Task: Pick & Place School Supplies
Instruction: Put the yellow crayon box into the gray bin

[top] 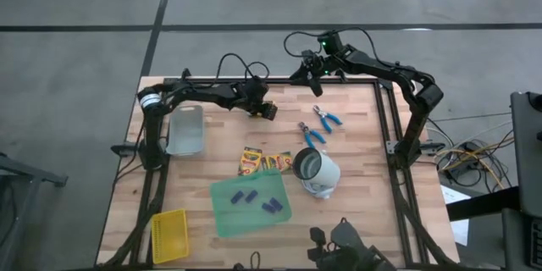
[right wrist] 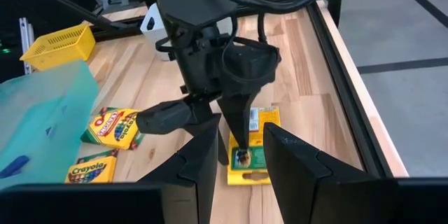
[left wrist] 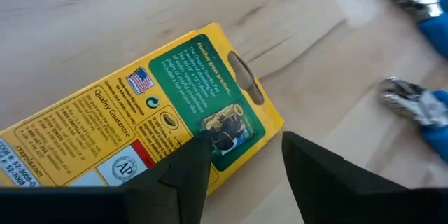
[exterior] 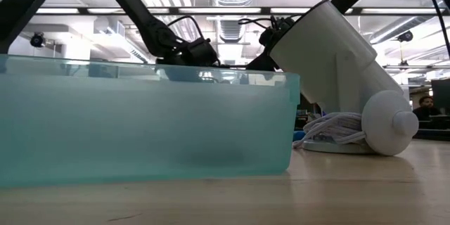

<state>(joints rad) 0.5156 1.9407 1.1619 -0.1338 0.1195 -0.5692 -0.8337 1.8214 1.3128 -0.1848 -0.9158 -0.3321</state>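
The crayon box (left wrist: 150, 122) lies flat on the wooden table (top: 356, 118) near its far edge, its long axis slanting across the gap between the left gripper (left wrist: 241, 157)'s spread, empty fingers; one fingertip (right wrist: 240, 155) touches the box's end. The right gripper (right wrist: 241, 154) waits just behind, fingers parted and empty. Two pliers (top: 319, 127) lie nearby; an open office stretches beyond.

left gripper (left wrist: 241, 157) hovering, jaws apart | crayon box (left wrist: 140, 122) lying beneath on table (left wrist: 105, 14) | blue-handled tools (left wrist: 420, 105) lying nearby
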